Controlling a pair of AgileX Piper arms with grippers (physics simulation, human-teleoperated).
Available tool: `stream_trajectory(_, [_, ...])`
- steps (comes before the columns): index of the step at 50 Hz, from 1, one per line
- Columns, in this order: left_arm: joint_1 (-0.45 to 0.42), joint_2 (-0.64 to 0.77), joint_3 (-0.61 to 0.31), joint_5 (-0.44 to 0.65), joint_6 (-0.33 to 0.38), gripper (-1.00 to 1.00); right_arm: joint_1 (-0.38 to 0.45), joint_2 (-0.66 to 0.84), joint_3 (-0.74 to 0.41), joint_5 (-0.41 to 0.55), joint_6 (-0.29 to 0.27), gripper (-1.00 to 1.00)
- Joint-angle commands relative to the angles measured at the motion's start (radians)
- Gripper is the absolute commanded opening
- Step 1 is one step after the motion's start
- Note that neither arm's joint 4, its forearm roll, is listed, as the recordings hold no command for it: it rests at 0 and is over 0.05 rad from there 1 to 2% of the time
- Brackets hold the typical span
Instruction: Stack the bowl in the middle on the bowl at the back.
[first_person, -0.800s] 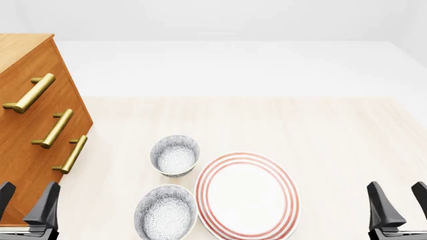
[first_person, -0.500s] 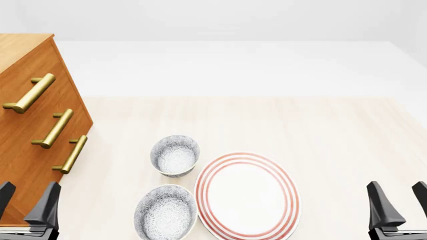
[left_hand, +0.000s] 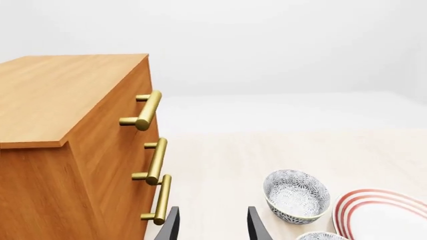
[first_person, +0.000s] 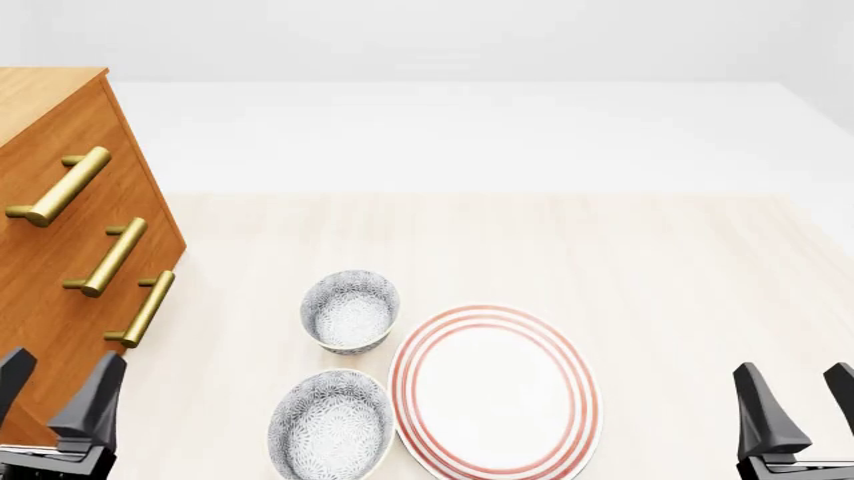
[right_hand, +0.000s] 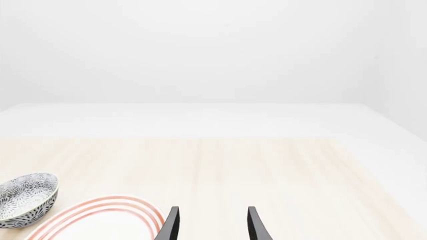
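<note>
Pale wood counter (first_person: 641, 260) before white walls, with a wooden drawer chest (first_person: 67, 260) at left. The middle bowl (first_person: 331, 425) sits nearest, just left of the plate (first_person: 497, 390); the back bowl (first_person: 350, 310) stands just beyond it. Left tool (first_person: 54, 395) and right tool (first_person: 798, 405) hover apart, fingers spread, empty.

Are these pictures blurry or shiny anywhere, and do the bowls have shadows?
Front view: sharp all over, even flat light, no glare; the back bowl and near bowl cast no visible shadows on the table. Left wrist view: crisp too, the dresser has a darker front and its gold handles show a mild sheen. Right wrist view: pale and washed out, the far background nearly featureless white.
</note>
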Motion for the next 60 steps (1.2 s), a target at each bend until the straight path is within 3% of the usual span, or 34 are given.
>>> stream_trajectory(1, [-0.09, -0.011, -0.161, 0.167, 0.011, 1.0, 0.002, -0.002, 0.0, 0.001, 0.002, 1.0])
stream_trajectory(5, [-0.094, -0.008, -0.171, 0.175, 0.008, 1.0, 0.002, -0.002, 0.0, 0.001, 0.002, 1.0])
stream_trajectory(8, [-0.149, 0.079, -0.288, 0.243, -0.012, 1.0, 0.002, -0.001, 0.0, 0.0, 0.003, 1.0])
stream_trajectory(16, [-0.217, 0.17, -0.359, 0.291, 0.024, 1.0, 0.004, -0.001, 0.0, -0.001, 0.002, 1.0])
stream_trajectory(17, [-0.223, 0.224, -0.387, 0.313, -0.018, 1.0, 0.003, 0.0, 0.0, -0.001, 0.003, 1.0])
stream_trajectory(25, [-0.272, 0.348, -0.482, 0.391, -0.034, 1.0, 0.003, 0.0, 0.0, -0.002, 0.003, 1.0])
stream_trajectory(27, [-0.303, 0.404, -0.499, 0.418, -0.081, 1.0, 0.003, 0.0, 0.0, -0.002, 0.003, 1.0])
stream_trajectory(32, [-0.332, 0.459, -0.545, 0.461, -0.103, 1.0, 0.004, 0.0, 0.0, -0.002, 0.002, 1.0])
stream_trajectory(38, [-0.381, 0.542, -0.603, 0.522, -0.218, 1.0, 0.006, 0.001, 0.0, -0.002, 0.004, 1.0])
stream_trajectory(45, [-0.411, 0.603, -0.59, 0.553, -0.267, 1.0, 0.007, 0.004, 0.0, -0.004, 0.002, 1.0])
stream_trajectory(53, [-0.441, 0.667, -0.528, 0.55, -0.388, 1.0, 0.005, 0.006, 0.0, -0.005, 0.005, 1.0])
stream_trajectory(60, [-0.443, 0.709, -0.459, 0.504, -0.388, 1.0, 0.006, 0.009, 0.0, -0.007, 0.004, 1.0])
